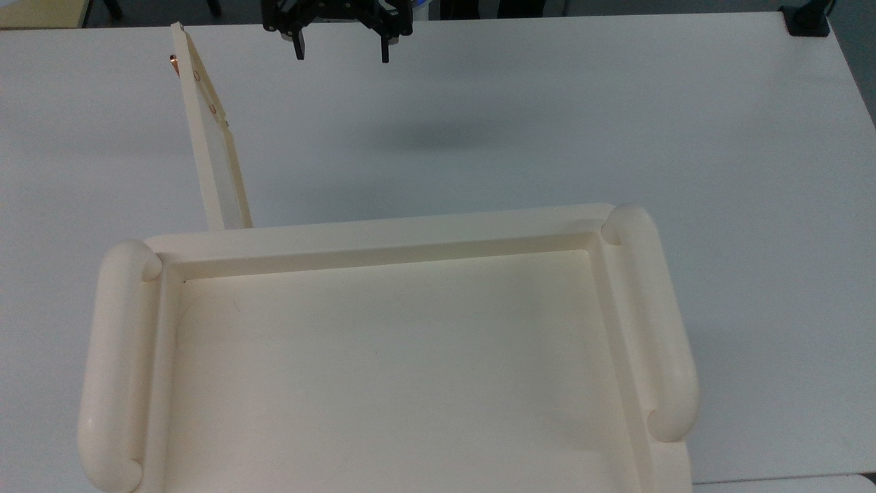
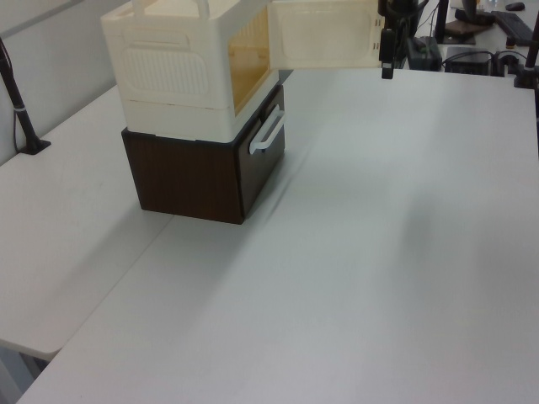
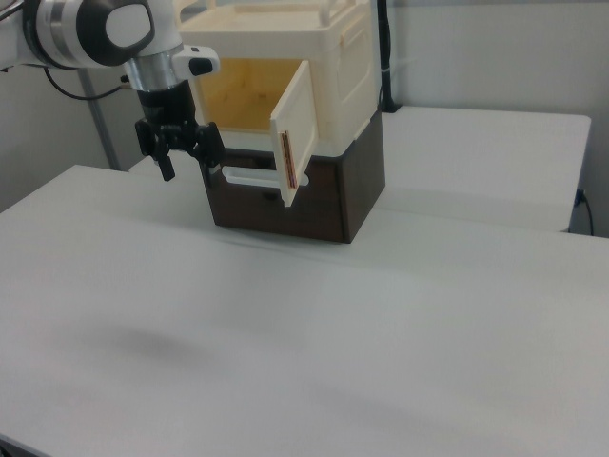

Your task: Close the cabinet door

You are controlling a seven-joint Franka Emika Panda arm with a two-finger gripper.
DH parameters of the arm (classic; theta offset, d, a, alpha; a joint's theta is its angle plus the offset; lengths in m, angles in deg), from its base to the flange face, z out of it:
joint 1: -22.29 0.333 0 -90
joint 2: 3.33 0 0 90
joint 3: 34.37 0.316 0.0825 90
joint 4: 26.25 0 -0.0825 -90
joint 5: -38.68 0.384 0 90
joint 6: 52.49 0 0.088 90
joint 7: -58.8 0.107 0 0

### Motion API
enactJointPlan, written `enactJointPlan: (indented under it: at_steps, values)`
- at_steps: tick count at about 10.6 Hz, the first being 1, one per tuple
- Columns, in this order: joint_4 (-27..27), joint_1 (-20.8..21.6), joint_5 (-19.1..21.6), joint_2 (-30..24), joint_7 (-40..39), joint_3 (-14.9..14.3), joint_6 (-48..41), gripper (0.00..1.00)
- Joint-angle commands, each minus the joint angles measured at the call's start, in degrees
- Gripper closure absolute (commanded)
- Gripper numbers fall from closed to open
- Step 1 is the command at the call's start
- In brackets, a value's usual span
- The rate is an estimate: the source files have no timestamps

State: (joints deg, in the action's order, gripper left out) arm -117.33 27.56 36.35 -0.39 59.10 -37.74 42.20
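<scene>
The cream cabinet (image 1: 383, 233) (image 2: 177, 67) (image 3: 343, 67) sits on a dark brown box. Its cabinet door (image 1: 212, 137) (image 2: 324, 34) (image 3: 295, 129) stands swung wide open, with the copper handle (image 1: 174, 65) (image 3: 288, 157) at its free edge. My black gripper (image 1: 342, 55) (image 3: 193, 164) (image 2: 386, 67) hangs open above the table with nothing between its fingers. In the top view it is to the right of the door's free edge and clear of it. In the right view it is left of the door, in front of the cabinet opening.
The dark brown box (image 2: 198, 172) (image 3: 304, 205) under the cabinet has a white pull handle (image 2: 267, 135). The white table (image 1: 547, 123) spreads wide around the cabinet. A black clamp (image 1: 806, 20) sits at the top view's far right corner.
</scene>
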Motion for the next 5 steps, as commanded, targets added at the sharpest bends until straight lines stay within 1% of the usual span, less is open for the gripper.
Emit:
enactJointPlan:
  at_steps: [1, 2, 3, 4, 5]
  values:
    - [-1.12, -0.52, -0.57, -1.28, -0.73, 0.04, -0.48, 0.00]
    - [-1.12, -0.52, -0.48, -1.01, -1.17, 0.04, -0.48, 0.19]
    - [-1.12, -0.52, -0.40, -1.01, -1.17, 0.04, -0.48, 0.52]
    - [-1.04, -0.52, -0.31, -1.01, -1.26, 0.04, -0.48, 0.75]
    - [-1.12, -0.52, -0.22, -1.01, -1.26, 0.04, -0.56, 0.90]
